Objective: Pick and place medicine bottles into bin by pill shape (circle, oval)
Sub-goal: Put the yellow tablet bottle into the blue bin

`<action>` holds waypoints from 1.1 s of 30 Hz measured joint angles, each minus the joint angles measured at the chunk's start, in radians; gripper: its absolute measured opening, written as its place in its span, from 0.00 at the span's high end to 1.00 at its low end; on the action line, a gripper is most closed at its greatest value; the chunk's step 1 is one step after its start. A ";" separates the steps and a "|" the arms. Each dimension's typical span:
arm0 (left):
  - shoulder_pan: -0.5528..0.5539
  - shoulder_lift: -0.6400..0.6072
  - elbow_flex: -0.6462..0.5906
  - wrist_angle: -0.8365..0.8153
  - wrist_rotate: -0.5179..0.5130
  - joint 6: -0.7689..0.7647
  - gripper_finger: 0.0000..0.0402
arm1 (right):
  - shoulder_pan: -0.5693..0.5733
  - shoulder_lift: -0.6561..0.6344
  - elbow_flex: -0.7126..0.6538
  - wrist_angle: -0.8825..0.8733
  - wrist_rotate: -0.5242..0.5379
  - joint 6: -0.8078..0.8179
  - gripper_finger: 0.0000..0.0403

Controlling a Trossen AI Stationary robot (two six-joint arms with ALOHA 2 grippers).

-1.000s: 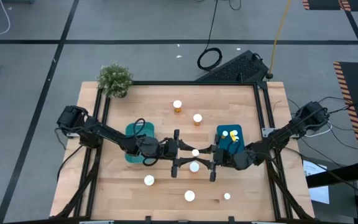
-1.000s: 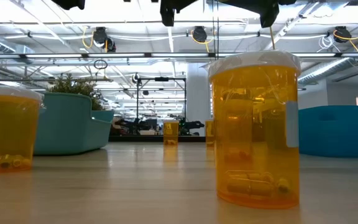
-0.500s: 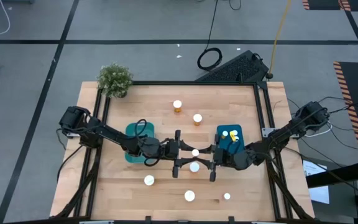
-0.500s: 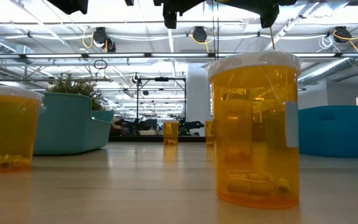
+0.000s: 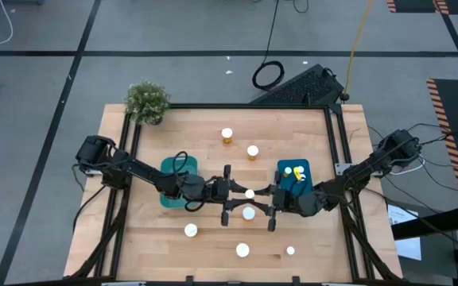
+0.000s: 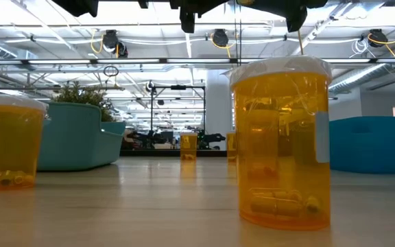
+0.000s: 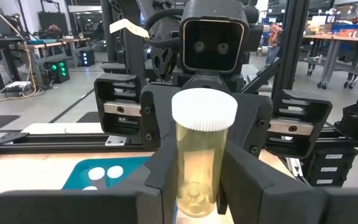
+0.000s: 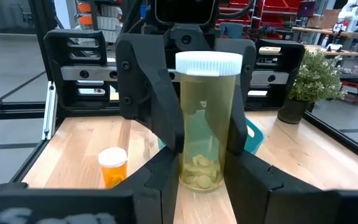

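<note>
A pale clear medicine bottle (image 5: pixel 250 194) with a white cap stands upright in the air over the table's middle, round pills at its bottom (image 8: pixel 202 172). My left gripper (image 5: pixel 243 195) comes from the left and my right gripper (image 5: pixel 256 195) from the right; both are shut on this bottle. Further bottles stand on the table: two at the far side (image 5: pixel 227 135) (image 5: pixel 253 151), one just below the grippers (image 5: pixel 249 213), and others near the front (image 5: pixel 191 230) (image 5: pixel 242 250) (image 5: pixel 290 250). My left gripper pinches the bottle's lower body (image 7: pixel 182 193) between its two fingers, coming level from the table's left. The bottle stands upright, cap up, clear of the table. My right gripper pinches the same bottle's lower body (image 8: pixel 185 177) between its two fingers, coming level from the table's right, opposite the left one.
A teal bin (image 5: pixel 180 179) sits under my left arm. A blue bin (image 5: pixel 294 176) with several white caps in it sits under my right arm. A potted plant (image 5: pixel 146 102) stands at the far left corner. Two amber bottles (image 6: pixel 281 144) (image 6: pixel 5 140) stand close to the low camera.
</note>
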 joint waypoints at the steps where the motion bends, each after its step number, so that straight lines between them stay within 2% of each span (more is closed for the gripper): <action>1: 0.000 0.000 0.000 0.000 0.000 0.000 0.73 | 0.000 0.000 0.000 -0.001 0.000 -0.002 0.73; 7: 0.003 0.000 0.000 -0.017 0.005 0.003 0.70 | 0.006 -0.013 0.000 -0.098 0.002 0.015 0.60; 12: 0.020 0.000 0.000 -0.066 0.005 0.004 0.70 | 0.006 -0.077 0.000 -0.314 -0.001 0.141 0.44; 16: 0.044 -0.001 0.000 -0.136 0.005 0.006 0.70 | 0.005 -0.156 0.000 -0.453 -0.029 0.249 0.35; 21: 0.079 -0.001 0.000 -0.246 0.005 0.006 0.70 | -0.021 -0.242 0.009 -0.526 -0.085 0.294 0.34; 25: 0.100 -0.001 0.000 -0.298 0.004 0.006 0.70 | -0.095 -0.255 0.067 -0.591 -0.203 0.320 0.36; 29: 0.113 -0.001 0.000 -0.323 0.004 0.006 0.70 | -0.190 -0.200 0.174 -0.775 -0.327 0.394 0.36; 33: 0.119 -0.001 0.000 -0.348 0.000 0.006 0.70 | -0.240 -0.111 0.298 -0.961 -0.342 0.387 0.36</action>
